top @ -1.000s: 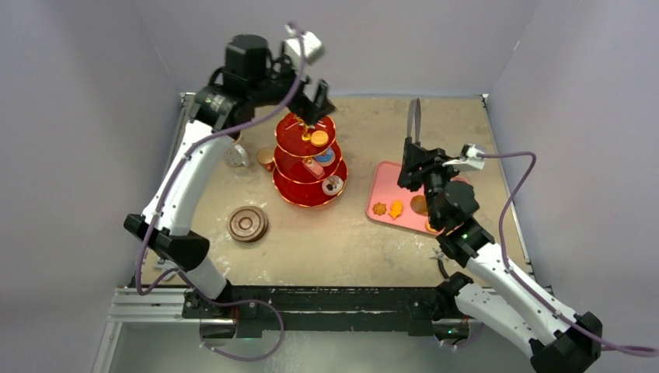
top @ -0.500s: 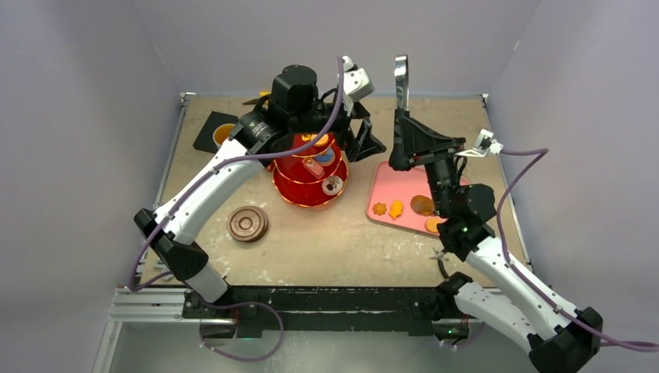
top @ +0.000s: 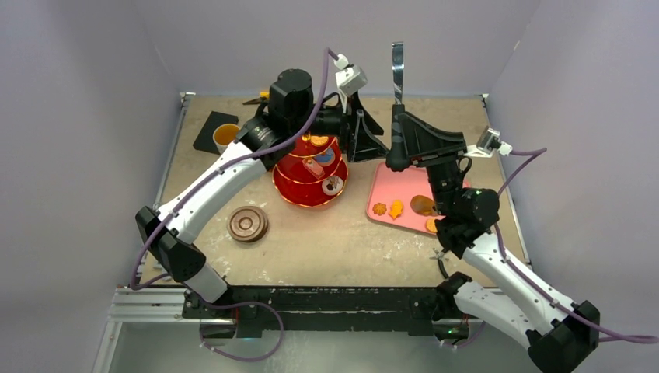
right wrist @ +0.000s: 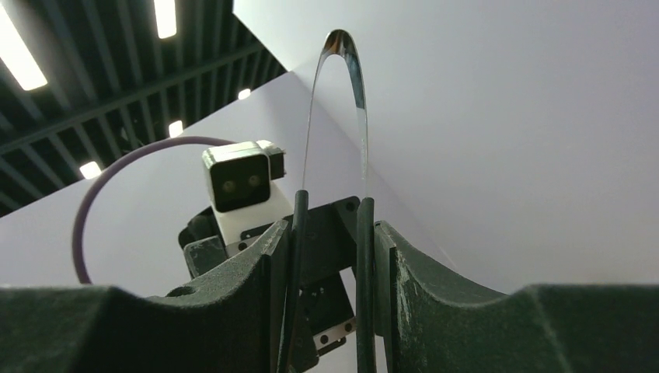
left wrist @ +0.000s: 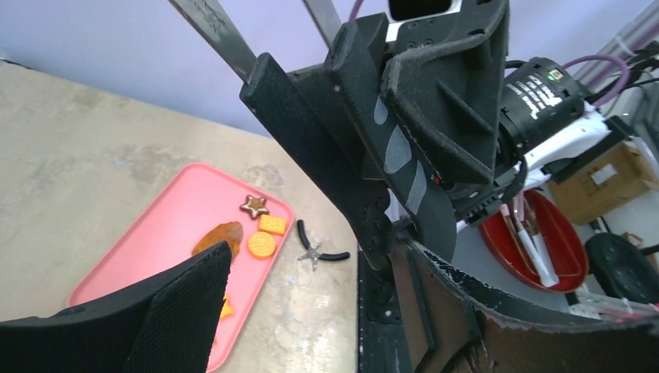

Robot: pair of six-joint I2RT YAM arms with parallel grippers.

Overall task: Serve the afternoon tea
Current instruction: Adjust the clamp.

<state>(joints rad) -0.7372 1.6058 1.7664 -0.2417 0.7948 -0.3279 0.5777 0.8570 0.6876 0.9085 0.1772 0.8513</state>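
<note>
- Gripping the tongs (top: 398, 66) upright, the right gripper (top: 397, 148) is closed on their handles above the pink tray (top: 386, 180).
- Just beside it the left gripper (top: 364, 140) gapes empty.
- Left of both sits the red stand (top: 307, 186).

— The left arm lies across the stand (top: 307, 190). Most of its top tier is covered, and the bites on the lower tiers are too small to name.
— On the pink tray (top: 382, 180), the right arm hides the near right corner and part of a biscuit.
— On the right wrist camera, the tongs (right wrist: 365, 272) drop between the right gripper (right wrist: 330, 256) fingers and off the bottom edge.
— The left wrist camera crops their steel bow at the top.
</note>
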